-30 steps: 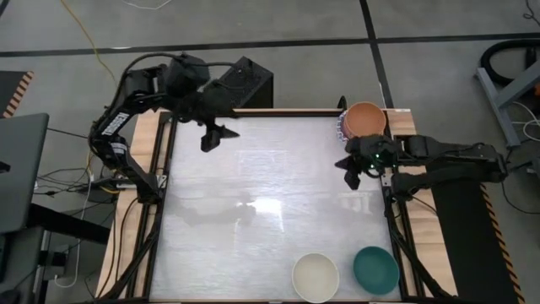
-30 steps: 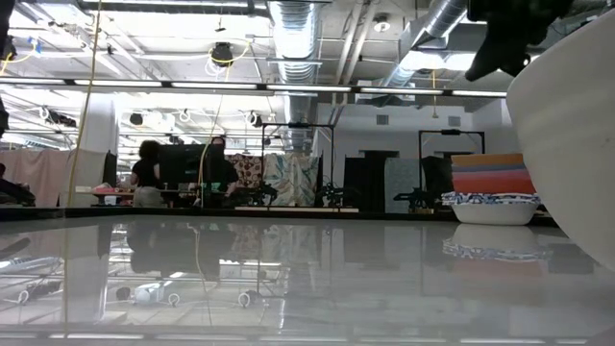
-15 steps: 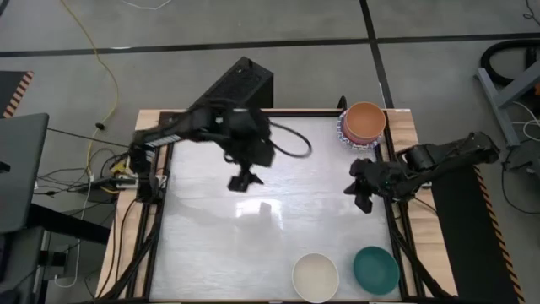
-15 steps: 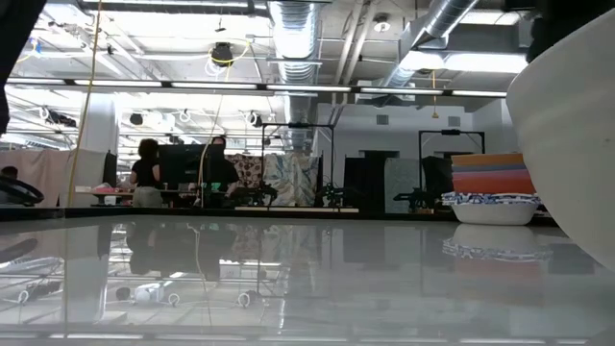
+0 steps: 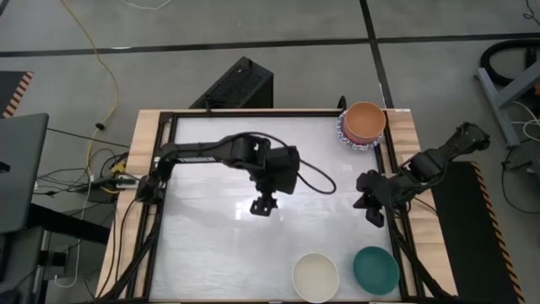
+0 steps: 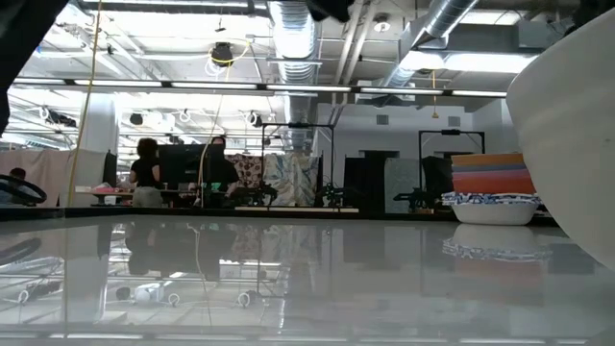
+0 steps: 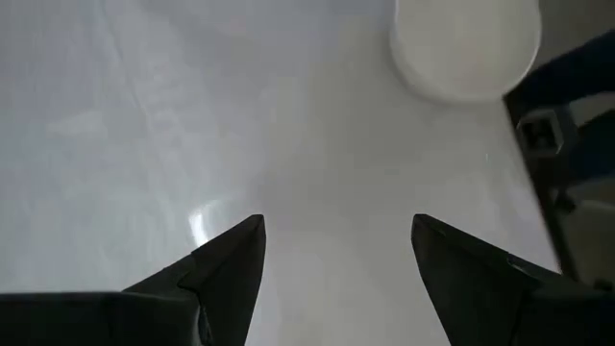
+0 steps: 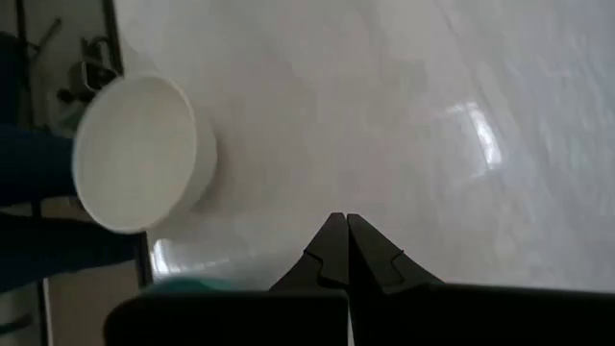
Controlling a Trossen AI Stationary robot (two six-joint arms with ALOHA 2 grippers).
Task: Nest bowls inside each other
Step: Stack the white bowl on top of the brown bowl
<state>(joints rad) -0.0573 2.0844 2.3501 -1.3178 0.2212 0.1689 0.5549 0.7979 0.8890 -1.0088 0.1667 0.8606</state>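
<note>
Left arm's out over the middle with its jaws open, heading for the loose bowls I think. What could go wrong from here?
1. The cream bowl and teal bowl sit at the table's near edge; a push from the open left gripper could slide one off.
2. The right gripper, shut, hangs by the right rail close to the teal bowl; both arms could crowd there.
3. The stack stands tall in the far right corner; a careless drop could tip it.

cream bowl (image 5: 315,276), teal bowl (image 5: 375,270), orange bowl (image 5: 366,120)
</note>
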